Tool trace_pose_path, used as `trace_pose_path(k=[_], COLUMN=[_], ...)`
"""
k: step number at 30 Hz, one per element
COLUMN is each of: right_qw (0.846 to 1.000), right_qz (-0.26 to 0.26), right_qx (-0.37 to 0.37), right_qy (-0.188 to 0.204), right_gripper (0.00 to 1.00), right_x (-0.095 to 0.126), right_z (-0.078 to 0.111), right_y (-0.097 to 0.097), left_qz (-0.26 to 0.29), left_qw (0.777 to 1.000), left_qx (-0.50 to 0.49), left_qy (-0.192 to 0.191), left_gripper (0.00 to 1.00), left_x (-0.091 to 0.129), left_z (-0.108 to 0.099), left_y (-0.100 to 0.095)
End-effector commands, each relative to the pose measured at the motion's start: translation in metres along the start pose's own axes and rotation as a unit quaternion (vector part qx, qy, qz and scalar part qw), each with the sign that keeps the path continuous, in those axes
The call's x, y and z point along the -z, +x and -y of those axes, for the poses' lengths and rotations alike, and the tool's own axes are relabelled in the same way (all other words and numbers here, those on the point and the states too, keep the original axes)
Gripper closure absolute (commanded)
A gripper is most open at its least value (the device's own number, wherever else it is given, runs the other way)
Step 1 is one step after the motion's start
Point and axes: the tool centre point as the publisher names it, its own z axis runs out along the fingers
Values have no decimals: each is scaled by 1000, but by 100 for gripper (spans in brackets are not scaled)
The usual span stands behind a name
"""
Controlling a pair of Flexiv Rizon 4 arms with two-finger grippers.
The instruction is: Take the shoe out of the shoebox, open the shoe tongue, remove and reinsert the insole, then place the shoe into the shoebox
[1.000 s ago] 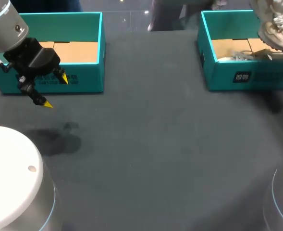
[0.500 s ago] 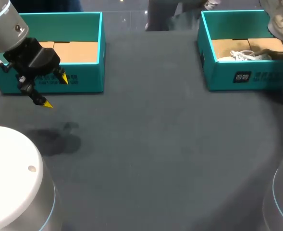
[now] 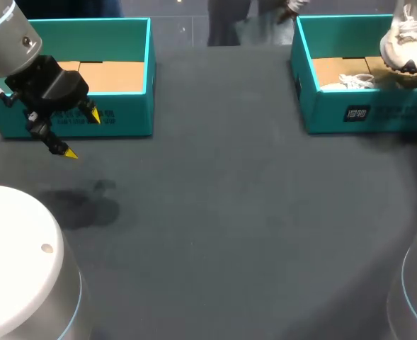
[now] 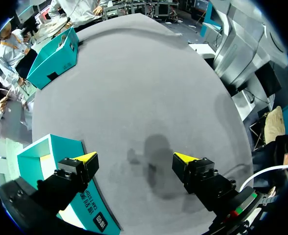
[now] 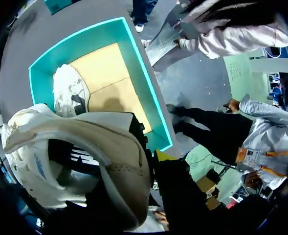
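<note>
Noted broad bare table (image 3: 229,212) between left shoebox (image 3: 127,113) and right shoebox (image 3: 364,113), both set along the far edge. Found left gripper (image 3: 82,134) hanging just in front of the left shoebox, fingers spread wide (same in its wrist view). Found shoe (image 3: 406,39) held above the right shoebox's right end, clamped by right gripper (image 5: 148,144), collar opening facing the wrist camera. Could not determine long axis or toe direction. Observed second shoe (image 3: 348,81) lying inside.

- A dark grey table (image 3: 215,212) with a matte top.
- A second teal box (image 3: 134,120) at the table's far left corner, open-topped, with a brown cardboard floor.
</note>
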Motion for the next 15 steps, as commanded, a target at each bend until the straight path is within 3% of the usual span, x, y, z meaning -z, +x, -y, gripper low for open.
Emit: trace_pose_path(k=[1,3,15], right_qw=[994,989,989], right_qz=[-3,-20,-20], right_qx=[-105,-145,-145], right_qy=[19,15,15], right_gripper=[100,100,100], right_x=[0,-2,-2], right_z=[14,21,21], right_y=[14,15,15], left_qz=[0,0,0], left_qw=[1000,1000,1000], left_qx=[0,0,0], left_qy=[-1,-1,-1], left_gripper=[0,0,0], left_x=[0,0,0], left_z=[0,0,0], left_y=[1,1,1])
